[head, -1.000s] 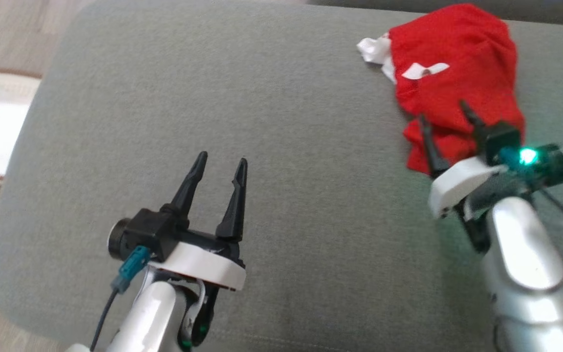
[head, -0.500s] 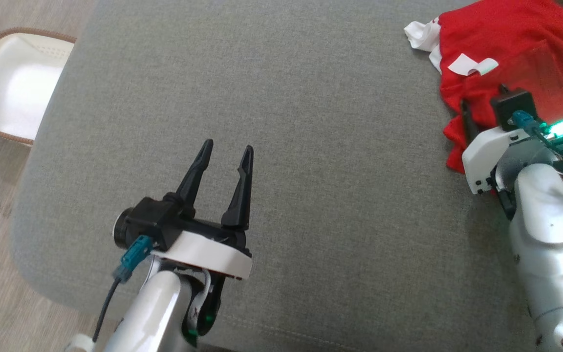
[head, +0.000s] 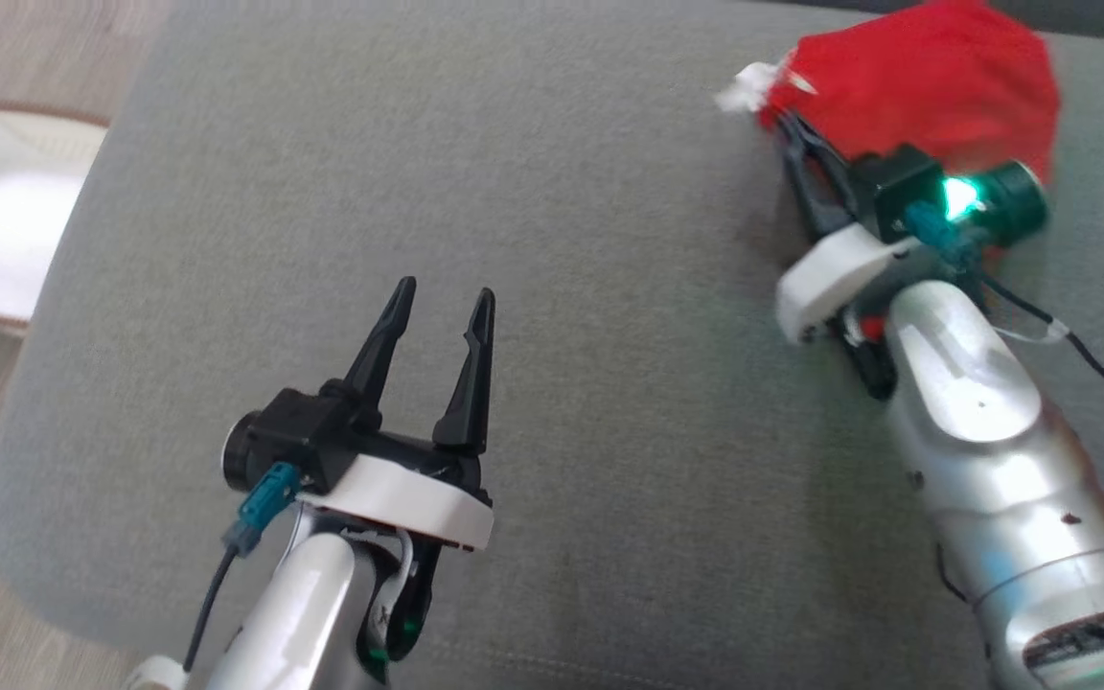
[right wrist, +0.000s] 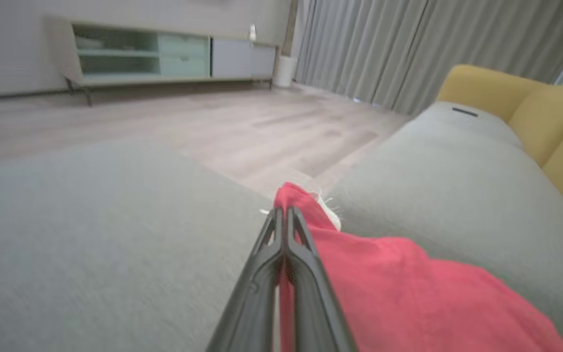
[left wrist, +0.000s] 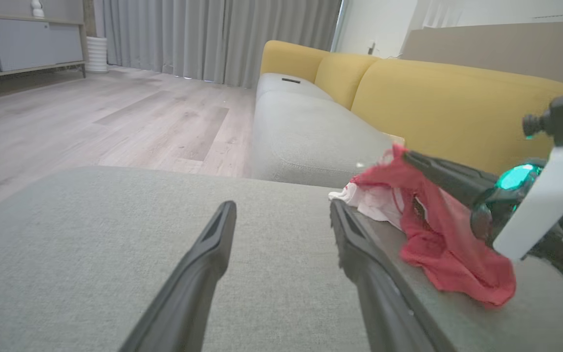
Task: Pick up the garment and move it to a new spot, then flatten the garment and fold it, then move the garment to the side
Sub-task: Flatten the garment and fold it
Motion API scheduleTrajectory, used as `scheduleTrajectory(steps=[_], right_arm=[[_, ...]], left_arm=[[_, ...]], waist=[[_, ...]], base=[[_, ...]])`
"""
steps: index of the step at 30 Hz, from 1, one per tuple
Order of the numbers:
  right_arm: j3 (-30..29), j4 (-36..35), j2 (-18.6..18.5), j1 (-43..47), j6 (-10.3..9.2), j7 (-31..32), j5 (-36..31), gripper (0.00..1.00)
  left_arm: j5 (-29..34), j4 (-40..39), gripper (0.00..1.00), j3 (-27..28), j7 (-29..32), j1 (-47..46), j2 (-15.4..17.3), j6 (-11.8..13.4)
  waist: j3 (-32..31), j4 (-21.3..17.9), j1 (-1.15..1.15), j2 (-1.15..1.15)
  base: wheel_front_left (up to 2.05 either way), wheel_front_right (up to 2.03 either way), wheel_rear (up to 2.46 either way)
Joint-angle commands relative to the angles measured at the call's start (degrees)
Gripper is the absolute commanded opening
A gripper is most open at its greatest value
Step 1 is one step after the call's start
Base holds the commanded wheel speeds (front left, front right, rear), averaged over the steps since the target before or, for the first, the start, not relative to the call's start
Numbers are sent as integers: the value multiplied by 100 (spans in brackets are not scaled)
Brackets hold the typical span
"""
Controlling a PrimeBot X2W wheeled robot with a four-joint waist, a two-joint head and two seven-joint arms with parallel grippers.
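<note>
— On the grey cushion [head: 562, 240], toward its far right, the red garment [head: 926, 86] was seen bunched from the head view; the hold by the right gripper [head: 787, 120] was blurred there.
— By the right wrist view, its fingers [right wrist: 306, 264] were shown clamped on a red fold. The left gripper [head: 445, 287] was held spread and empty, well apart.

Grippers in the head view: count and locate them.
2. The left gripper is open over the grey cushion, lower left; the right gripper is shut on the red garment, upper right.
</note>
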Motion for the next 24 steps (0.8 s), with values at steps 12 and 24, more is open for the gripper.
scheduleTrajectory(steps=[12,24], right_arm=[[1469,-2314,129,-504,39,-241,2726,0],[-951,-1902,-139,-305,39,379,845,0]], left_arm=[[195,-20,100,324,-29,165,16,-192],[161,-174,100,359,-29,189,16,-180]], waist=[[-578,-441,0,0],[-388,-538,0,0]], base=[[0,0,0],[0,0,0]])
